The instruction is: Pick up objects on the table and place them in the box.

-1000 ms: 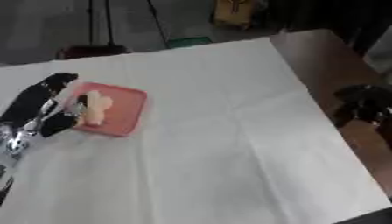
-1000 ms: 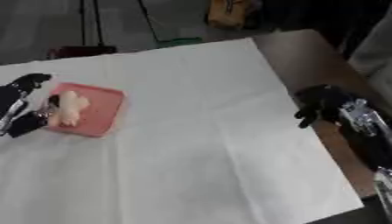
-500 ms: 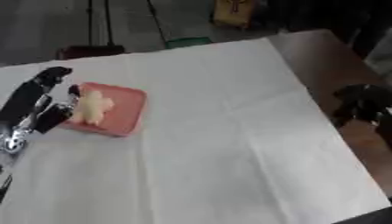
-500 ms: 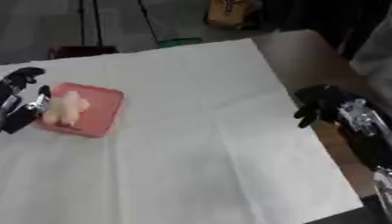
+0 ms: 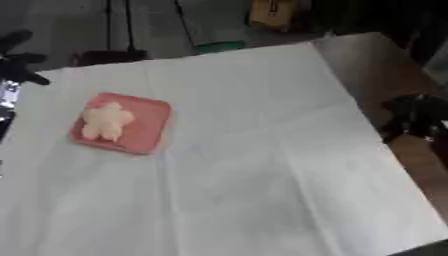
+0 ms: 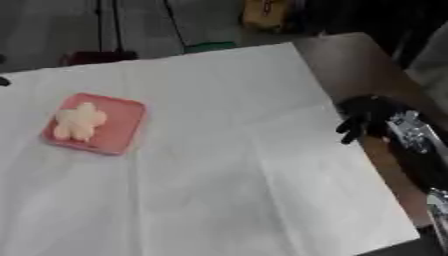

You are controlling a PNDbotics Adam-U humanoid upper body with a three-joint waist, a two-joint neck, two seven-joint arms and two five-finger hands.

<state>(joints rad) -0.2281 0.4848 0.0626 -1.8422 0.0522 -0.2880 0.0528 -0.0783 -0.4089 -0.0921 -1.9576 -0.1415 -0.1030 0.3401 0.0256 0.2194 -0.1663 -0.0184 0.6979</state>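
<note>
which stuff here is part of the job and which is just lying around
Job:
- pink tray
- pale flower-shaped piece lying in it
- left hand
- right hand

Lying about:
- white cloth
- yellow box on the floor
- green item

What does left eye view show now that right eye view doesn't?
Left eye only: the robot's black left hand at the upper left edge, raised clear of the tray. Right eye only: the silver forearm behind the black right hand, fingers curled downward, holding nothing. Both: the pink square tray with the pale cream star-shaped object in it, on the white tablecloth.
</note>
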